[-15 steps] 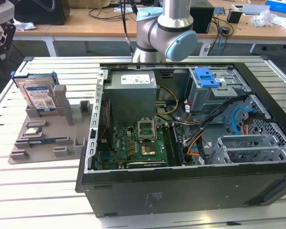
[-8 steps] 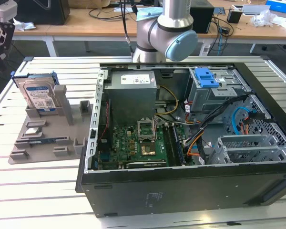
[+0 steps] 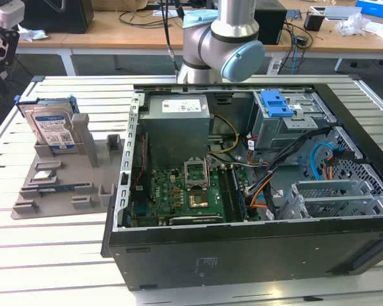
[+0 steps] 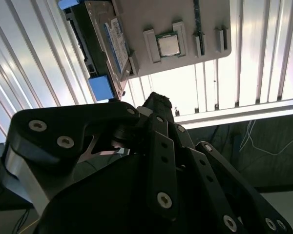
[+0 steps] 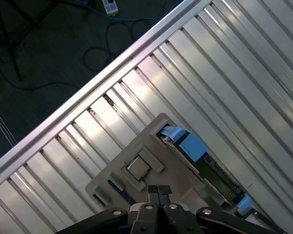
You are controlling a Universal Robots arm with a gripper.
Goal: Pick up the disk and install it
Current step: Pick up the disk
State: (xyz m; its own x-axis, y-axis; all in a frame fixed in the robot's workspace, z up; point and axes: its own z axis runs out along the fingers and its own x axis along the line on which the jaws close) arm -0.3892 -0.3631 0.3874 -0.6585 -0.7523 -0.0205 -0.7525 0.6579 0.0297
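The jaws are hanging pressed together with nothing between them, and in the first wrist view they are hovering over the grey holder [image 5: 151,141], well apart from the disk [image 5: 191,147].

By my reading, the task is barely starting. The disk [image 3: 51,124] is standing on edge in the holder [image 3: 57,185] on the slatted bench [image 3: 64,255], at the exterior view's left. Nothing is gripping it, so the pick-up and the install are both waiting to be done.

The holder is carrying more than the disk. In the second wrist view a square processor chip [image 4: 168,45] is sitting in its own pocket just beside the disk [image 4: 100,39], and a thin memory stick [image 4: 198,22] is lying in a slot farther along.

The open computer case [image 3: 242,255] is lying on its side at the exterior view's right. Inside, a motherboard [image 3: 179,197] and a power supply [image 3: 177,124] are showing among loose cables. The metal drive cage [image 3: 293,124] is sitting in the far corner under its blue latch [image 3: 276,102].
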